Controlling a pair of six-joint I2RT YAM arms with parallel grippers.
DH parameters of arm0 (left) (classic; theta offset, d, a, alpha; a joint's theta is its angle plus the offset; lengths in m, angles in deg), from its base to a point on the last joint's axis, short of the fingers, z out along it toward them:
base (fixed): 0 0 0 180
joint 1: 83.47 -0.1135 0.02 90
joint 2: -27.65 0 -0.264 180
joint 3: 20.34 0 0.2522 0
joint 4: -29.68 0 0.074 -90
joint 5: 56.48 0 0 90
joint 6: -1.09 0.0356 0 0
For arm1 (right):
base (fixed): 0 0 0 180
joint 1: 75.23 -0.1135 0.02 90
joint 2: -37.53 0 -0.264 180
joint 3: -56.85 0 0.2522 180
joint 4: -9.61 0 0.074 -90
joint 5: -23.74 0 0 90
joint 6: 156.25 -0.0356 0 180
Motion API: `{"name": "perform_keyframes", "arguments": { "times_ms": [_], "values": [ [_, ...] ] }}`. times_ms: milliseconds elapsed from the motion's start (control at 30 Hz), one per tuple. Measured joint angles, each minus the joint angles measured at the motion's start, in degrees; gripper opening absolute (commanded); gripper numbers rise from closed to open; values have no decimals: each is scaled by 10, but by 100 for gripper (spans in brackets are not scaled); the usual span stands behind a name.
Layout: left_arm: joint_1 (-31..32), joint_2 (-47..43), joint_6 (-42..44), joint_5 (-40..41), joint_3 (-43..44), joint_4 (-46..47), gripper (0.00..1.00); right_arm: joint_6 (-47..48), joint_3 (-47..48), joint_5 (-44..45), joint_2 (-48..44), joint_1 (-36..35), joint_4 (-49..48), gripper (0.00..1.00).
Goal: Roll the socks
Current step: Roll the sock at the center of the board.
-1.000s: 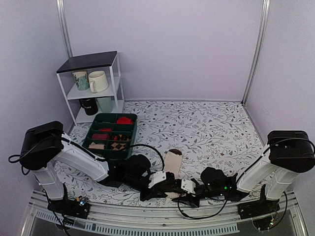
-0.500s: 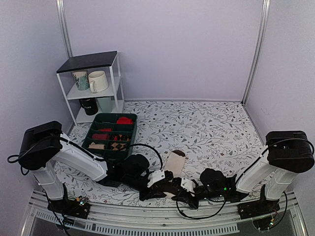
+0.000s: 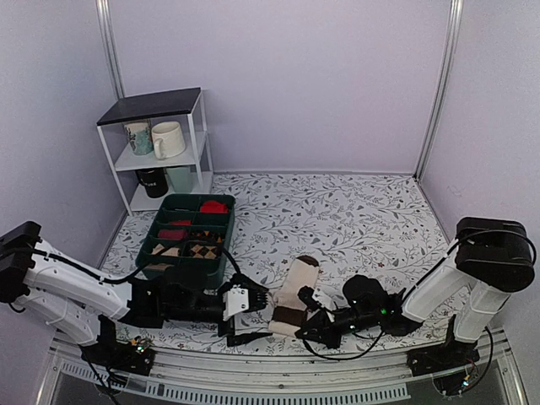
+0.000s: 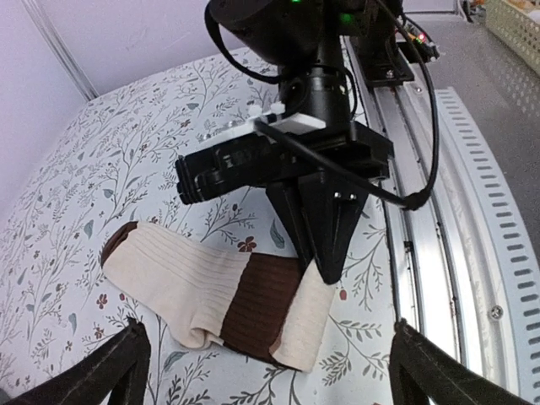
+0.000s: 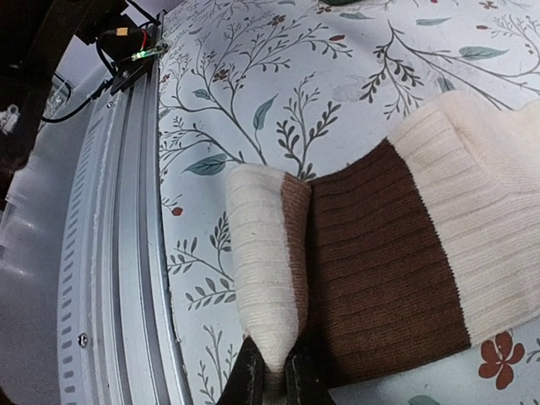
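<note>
The socks (image 3: 297, 287) lie flat near the table's front edge, cream with a wide dark brown band (image 4: 257, 308) and a dark brown far end. Their near cream end (image 5: 261, 261) is folded over onto the brown band. My right gripper (image 5: 274, 381) is shut on this fold, and it shows as a black wedge (image 4: 325, 245) in the left wrist view. My left gripper (image 3: 257, 316) stands wide open just left of the socks, touching nothing. Its fingertips (image 4: 118, 371) frame the socks (image 4: 202, 287) from a short way off.
A green divided tray (image 3: 187, 261) with rolled socks stands at the left. Behind it a white shelf (image 3: 160, 148) holds mugs. A metal rail (image 3: 278, 384) runs along the near edge just in front of both grippers.
My left gripper has let go of the socks, opened wide and drawn back to the left. The right gripper has shut on the folded near end.
</note>
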Motion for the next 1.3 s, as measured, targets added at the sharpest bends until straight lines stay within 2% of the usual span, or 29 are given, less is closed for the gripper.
{"name": "perform_keyframes", "arguments": {
  "times_ms": [200, 300, 400, 533, 667, 733, 800, 900, 1033, 1100, 1200, 1300],
  "values": [
    [1, 26, 14, 2, -23, 32, 100, -53, 21, -39, 11, 15, 25, 0],
    [11, 5, 20, 29, -52, 68, 99, -66, 25, -48, 11, 18, 31, 0],
    [16, -33, 26, 68, -88, 151, 100, -71, 27, -50, 11, 19, 36, 0],
    [15, -28, 29, 129, -118, 284, 99, -73, 30, -56, 11, 22, 41, 0],
    [13, -8, 29, 117, -118, 331, 98, -72, 32, -59, 11, 23, 44, 0],
    [11, -5, 30, 89, -118, 328, 92, -72, 33, -62, 11, 24, 47, 0],
    [7, 4, 31, 48, -113, 313, 81, -72, 35, -65, 11, 26, 50, 0],
    [-7, 41, 36, -17, -89, 271, 78, -72, 38, -69, 12, 27, 53, 0],
    [-30, 109, 35, -94, -30, 174, 69, -72, 42, -75, 15, 28, 57, 0],
    [-44, 144, 30, -129, 10, 117, 69, -72, 43, -76, 15, 29, 58, 0],
    [-57, 173, 23, -156, 35, 78, 67, -71, 43, -77, 15, 29, 59, 0],
    [-59, 188, 21, -174, 36, 52, 55, -71, 43, -77, 15, 29, 59, 0]
  ]
}}
